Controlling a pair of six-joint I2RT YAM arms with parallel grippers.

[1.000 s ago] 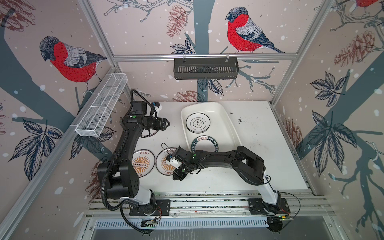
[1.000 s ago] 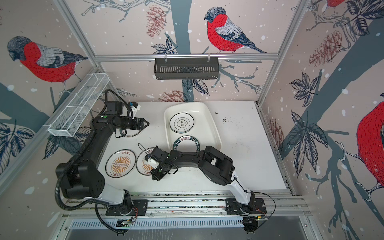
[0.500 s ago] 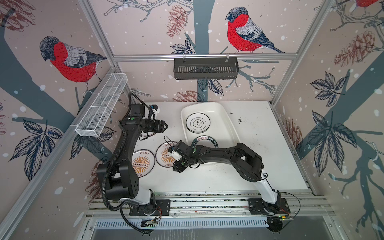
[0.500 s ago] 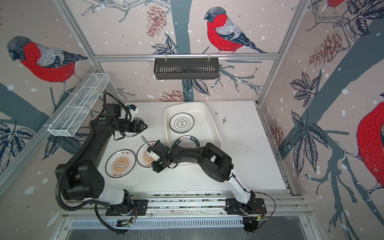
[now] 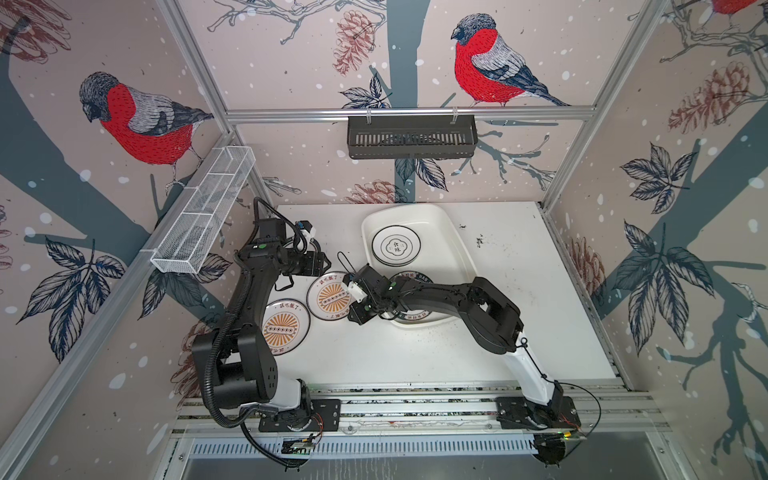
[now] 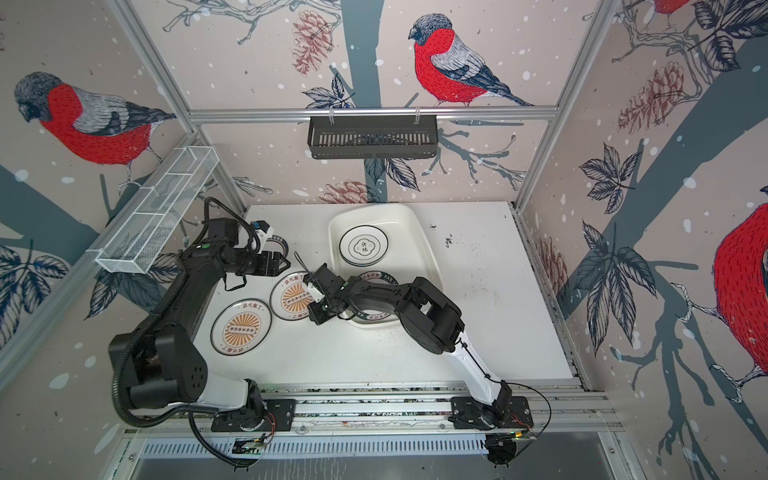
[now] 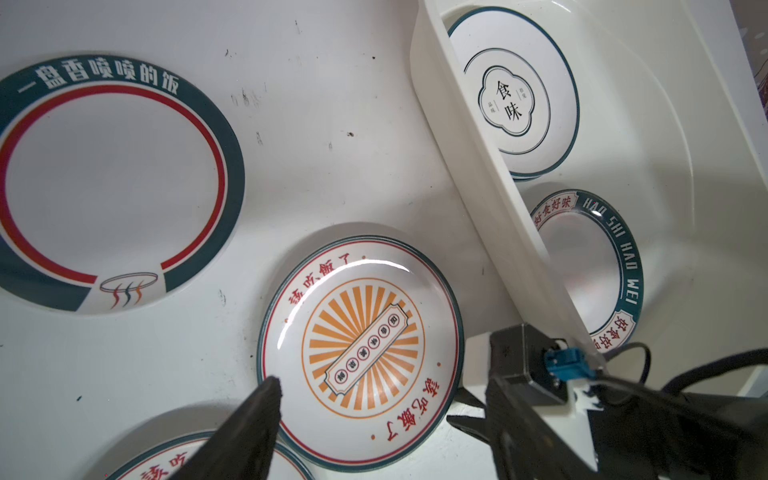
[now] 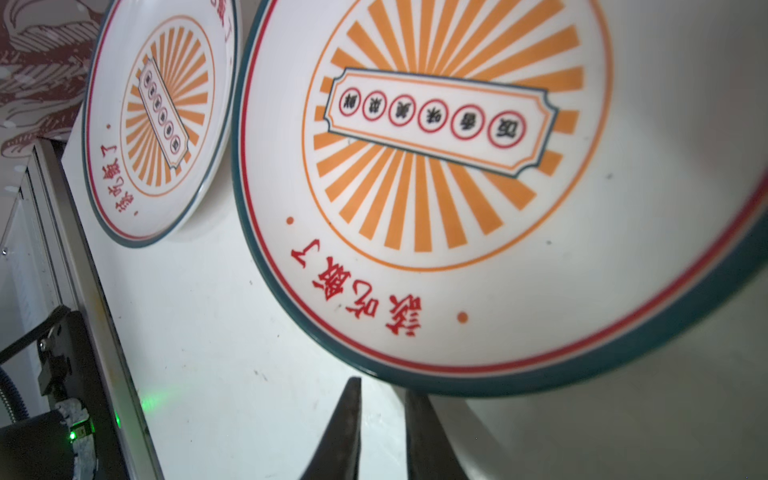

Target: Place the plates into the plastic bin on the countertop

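Bullfinch wallpaper [image 5: 141, 120] closes in a white speckled table [image 5: 415, 365]. On the left wall hangs a wire-mesh basket [image 5: 203, 212]. Below it the left arm [image 5: 249, 299] reaches from the front left corner toward the far edge. Near the far left corner a red-ringed plate [image 7: 116, 183] with a dark lettered band lies flat on the table, mostly hidden under that arm in both top views. Closer to the front, by the left edge, the first sunburst plate [image 5: 282, 328] lies flat.

The left claw [image 5: 328, 266] hovers above the table, jaws spread wide with nothing between them, just over the far rim of the second sunburst plate [image 5: 330, 296]. That plate sits on the table close beside the first and just beside the left wall of the bin [image 5: 440, 232], outside it. The right claw [image 8: 382, 395] is at its near right rim, jaws drawn almost together with only a slit between and nothing in it. The tips meet the rim; whether they lift it I cannot tell.

The bin stands at the middle of the far edge, under a black slotted basket [image 5: 411, 137] on the back wall. Inside, an emblem plate [image 5: 395, 248] lies at the far end and a lettered plate [image 7: 582, 266] at the near end, largely covered by the right arm [image 5: 490, 316] in both top views. Dark specks [image 5: 480, 241] dot the table right of the bin.
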